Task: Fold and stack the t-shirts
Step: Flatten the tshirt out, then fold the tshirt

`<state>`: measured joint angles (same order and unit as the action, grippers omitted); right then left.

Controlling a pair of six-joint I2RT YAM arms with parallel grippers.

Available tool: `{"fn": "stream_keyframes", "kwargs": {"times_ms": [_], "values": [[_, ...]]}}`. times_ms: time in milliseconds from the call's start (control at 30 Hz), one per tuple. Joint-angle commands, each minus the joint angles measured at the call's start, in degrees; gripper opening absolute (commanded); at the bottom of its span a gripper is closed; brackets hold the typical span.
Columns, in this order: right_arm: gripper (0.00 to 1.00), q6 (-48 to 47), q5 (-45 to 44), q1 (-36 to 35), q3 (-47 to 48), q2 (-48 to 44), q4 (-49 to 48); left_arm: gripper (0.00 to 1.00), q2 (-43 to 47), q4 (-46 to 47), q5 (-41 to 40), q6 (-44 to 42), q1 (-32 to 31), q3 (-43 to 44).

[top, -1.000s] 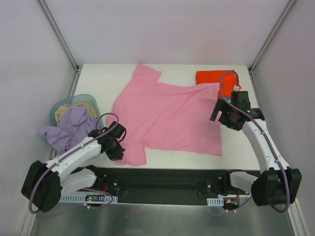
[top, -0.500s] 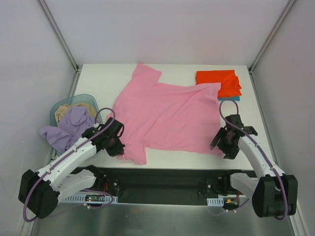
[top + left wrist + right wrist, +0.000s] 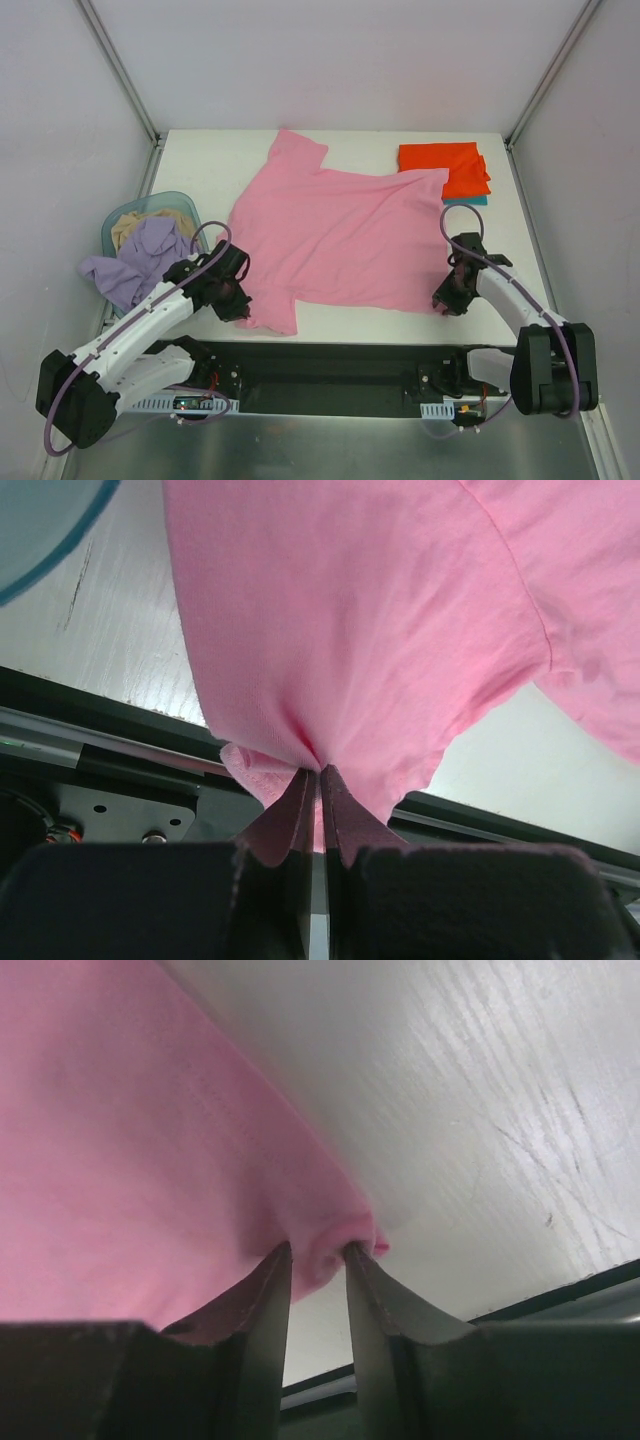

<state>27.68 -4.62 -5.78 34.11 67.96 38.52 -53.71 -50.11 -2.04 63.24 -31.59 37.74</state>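
Observation:
A bright pink t-shirt (image 3: pixel 340 240) lies spread flat over the middle of the white table. My left gripper (image 3: pixel 238 300) is shut on its near left hem, and the left wrist view shows the pink cloth (image 3: pixel 350 610) pinched thin at the closed gripper (image 3: pixel 320 772). My right gripper (image 3: pixel 447 300) sits at the shirt's near right corner. In the right wrist view the gripper (image 3: pixel 318 1250) presses a bunched fold of the pink cloth (image 3: pixel 120 1140) from both sides. A folded orange-red t-shirt (image 3: pixel 445 170) lies on a teal one (image 3: pixel 470 201) at the back right.
A light-blue basket (image 3: pixel 150 203) stands on the table's left edge with a pale lavender t-shirt (image 3: pixel 140 260) draped over its near rim and beige cloth inside. The black base rail (image 3: pixel 330 365) runs along the near edge. Slanted frame posts stand at both back corners.
My right arm swung from beside the orange-red stack down to the pink shirt's near right corner, and its jaws narrowed onto the cloth. The left gripper kept its hold and shifted slightly.

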Motion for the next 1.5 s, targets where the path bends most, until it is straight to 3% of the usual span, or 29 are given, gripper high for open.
{"fn": "stream_keyframes", "kwargs": {"times_ms": [0, 133, 433, 567, 767, 933, 1467], "values": [[0.26, 1.9, -2.8, 0.0, -1.6, -1.3, 0.7, 0.0, 2.4, -3.3, -1.7, 0.5, -0.7, 1.6], [0.01, 1.5, -3.4, -0.1, -2.2, -3.6, 4.0, 0.0, 3.4, -4.4, -0.5, 1.2, -0.7, 0.0], [0.01, 3.3, -9.5, 0.1, 1.0, -22.7, 20.9, 0.0, 8.9, -8.4, 4.1, 2.9, -0.7, -2.3], [0.01, 2.4, -12.7, 0.0, 4.0, -24.8, 26.5, 0.0, 9.6, -10.1, 6.3, 0.9, -0.7, -1.2], [0.01, 1.3, -8.4, 0.1, 2.5, -22.7, 24.1, 0.0, 7.5, -9.6, 6.1, -0.5, -0.7, 1.5], [0.01, -2.5, -8.6, 0.0, 4.6, -19.3, 15.9, 0.0, 5.6, -3.1, 3.5, -1.5, -0.7, 4.1], [0.02, -9.8, -11.0, 0.2, 23.6, 1.1, 9.1, 0.0, -20.4, 2.6, -12.9, -12.3, 0.5, 27.6]]}}
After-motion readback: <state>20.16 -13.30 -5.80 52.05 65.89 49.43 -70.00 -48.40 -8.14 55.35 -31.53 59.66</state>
